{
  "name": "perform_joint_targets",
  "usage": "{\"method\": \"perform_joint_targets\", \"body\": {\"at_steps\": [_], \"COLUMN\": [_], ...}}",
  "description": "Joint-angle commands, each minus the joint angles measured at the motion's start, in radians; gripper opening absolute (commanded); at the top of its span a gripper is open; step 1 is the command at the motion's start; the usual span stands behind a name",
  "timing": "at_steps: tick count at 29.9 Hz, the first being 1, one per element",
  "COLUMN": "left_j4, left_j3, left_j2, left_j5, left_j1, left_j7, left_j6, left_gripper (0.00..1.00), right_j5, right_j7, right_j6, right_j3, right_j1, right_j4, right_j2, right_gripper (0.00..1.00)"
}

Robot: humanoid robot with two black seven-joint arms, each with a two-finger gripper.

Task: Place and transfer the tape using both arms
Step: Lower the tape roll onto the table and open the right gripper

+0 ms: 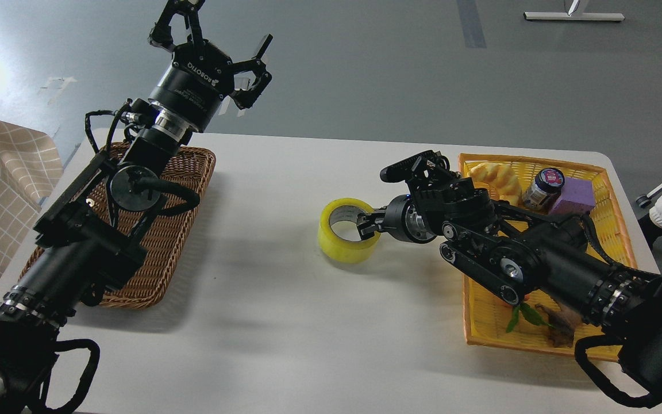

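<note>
Tape handoff, mid-tabletop

Tape [347,230] sits on the tabletop [285,322], just left of the yellow basket [609,190], with my right claw [361,225] clenched on its rim. Left claw [210,43] hangs released above the wicker basket [184,230]. I'd lift straight up first; there's plenty of bare room between baskets.

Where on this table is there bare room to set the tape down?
The widest bare stretch of table lies between the wicker basket and the tape, plus the front strip. The yellow tray is crowded: the right gripper arm lies across it, among a jar and other items.
</note>
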State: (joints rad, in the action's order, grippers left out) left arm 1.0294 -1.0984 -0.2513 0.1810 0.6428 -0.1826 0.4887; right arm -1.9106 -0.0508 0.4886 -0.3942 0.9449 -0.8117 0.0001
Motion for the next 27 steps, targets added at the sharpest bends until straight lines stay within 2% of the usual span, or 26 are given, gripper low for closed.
{"method": "perform_joint_targets", "body": {"at_steps": [1, 23, 27], "left_j4": [0.0, 0.0, 0.0], "left_j3": [0.0, -0.001, 0.0], "left_j2": [0.0, 0.001, 0.001], "left_j5": [0.0, 0.0, 0.0], "left_j1": [0.0, 0.0, 0.0], "left_j7": [0.0, 0.0, 0.0], "left_j6": [0.0, 0.0, 0.0], "left_gripper": [0.98, 0.98, 0.98], "right_j5": [0.001, 0.001, 0.001], "right_j7": [0.0, 0.002, 0.002], "right_j6": [0.0, 0.0, 0.0], "right_j3": [0.0, 0.021, 0.021], "right_j1": [0.0, 0.008, 0.008], "right_j4": [-0.006, -0.004, -0.004], "right_j2": [0.0, 0.0, 0.0], "right_gripper": [0.0, 0.0, 0.05]}}
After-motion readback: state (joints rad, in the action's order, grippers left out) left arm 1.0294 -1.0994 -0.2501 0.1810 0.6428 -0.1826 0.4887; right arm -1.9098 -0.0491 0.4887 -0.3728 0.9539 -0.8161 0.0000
